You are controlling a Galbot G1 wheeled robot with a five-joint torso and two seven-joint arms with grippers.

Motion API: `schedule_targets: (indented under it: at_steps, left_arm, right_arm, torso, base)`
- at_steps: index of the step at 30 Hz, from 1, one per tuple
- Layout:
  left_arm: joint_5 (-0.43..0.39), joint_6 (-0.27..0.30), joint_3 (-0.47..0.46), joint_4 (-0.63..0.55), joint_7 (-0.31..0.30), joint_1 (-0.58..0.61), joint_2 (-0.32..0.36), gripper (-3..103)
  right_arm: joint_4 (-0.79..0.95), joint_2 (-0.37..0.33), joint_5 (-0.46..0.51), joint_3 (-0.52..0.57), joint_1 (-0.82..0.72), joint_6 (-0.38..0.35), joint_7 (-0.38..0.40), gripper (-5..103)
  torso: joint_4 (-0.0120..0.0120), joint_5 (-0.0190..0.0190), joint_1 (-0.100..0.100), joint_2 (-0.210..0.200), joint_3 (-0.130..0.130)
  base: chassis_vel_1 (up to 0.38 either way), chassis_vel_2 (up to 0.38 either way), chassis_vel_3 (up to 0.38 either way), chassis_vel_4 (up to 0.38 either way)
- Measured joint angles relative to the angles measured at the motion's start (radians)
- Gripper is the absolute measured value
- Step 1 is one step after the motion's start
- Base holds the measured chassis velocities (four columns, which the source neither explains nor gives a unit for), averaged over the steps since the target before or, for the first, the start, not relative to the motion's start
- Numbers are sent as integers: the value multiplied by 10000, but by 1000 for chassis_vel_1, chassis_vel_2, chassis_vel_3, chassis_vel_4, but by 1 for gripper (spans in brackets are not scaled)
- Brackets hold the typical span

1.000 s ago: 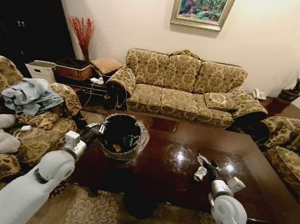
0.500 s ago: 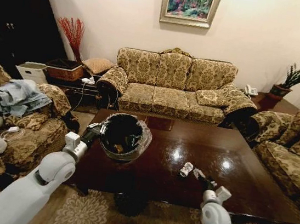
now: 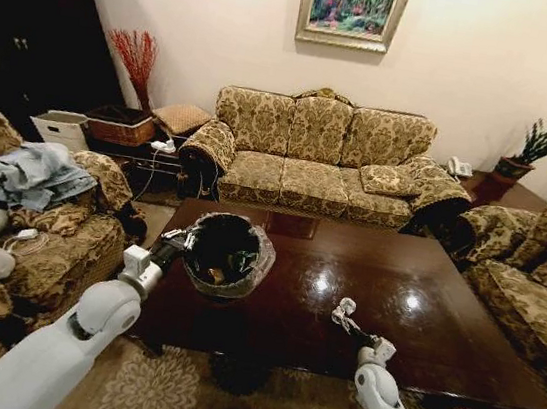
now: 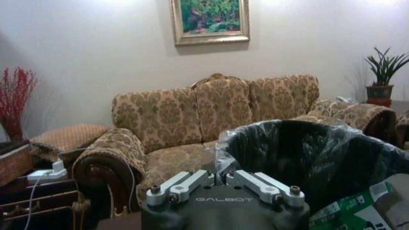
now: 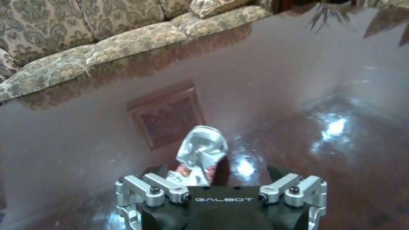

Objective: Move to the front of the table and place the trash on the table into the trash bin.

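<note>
A large rectangular table (image 3: pixel 459 330) of glossy dark brown wood lay ahead of and beneath both hands. Level with the left hand (image 3: pixel 180 244) and pressed against its fingertips hung the small round black trash bin with a translucent plastic liner (image 3: pixel 228 253), gripped by its rim. It seemed to be held up over the left part of the table so that trash could be dropped straight in. Inside lay earlier rubbish, including a green and white carton (image 4: pixel 353 211). The right hand (image 3: pixel 344 314) hovered low over the table's near edge, its fingers spread wide. Between those fingers, just ahead of the palm, sat a crumpled silver-white can (image 5: pixel 201 152) with red markings. It rested on the table, not yet squeezed, and looked to be the last piece of trash left there.
</note>
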Motion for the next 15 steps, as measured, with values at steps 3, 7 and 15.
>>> schedule_targets:
  at_steps: [3, 7, 15]
  left_arm:
    - [-17, -37, 34, 44, 31, -23, 21, 4]
    - [-18, -116, 96, 101, 104, -19, -15, 4]
    - [-58, -293, 143, 213, 112, -166, 22, 4]
  right_arm:
    - [-282, 67, 349, -127, 395, -392, -347, 100]
    - [-681, 191, 324, -209, 723, -510, -505, 100]
    - [-1250, 397, 157, -324, 1185, -720, -432, 78]
  torso:
    - [3, 2, -1, 0, 0]
    - [0, 2, 0, 0, 0]
    - [1, 2, -1, 0, 0]
  base:
    - [0, 0, 0, 0]
    - [0, 0, 0, 0]
    - [0, 0, 0, 0]
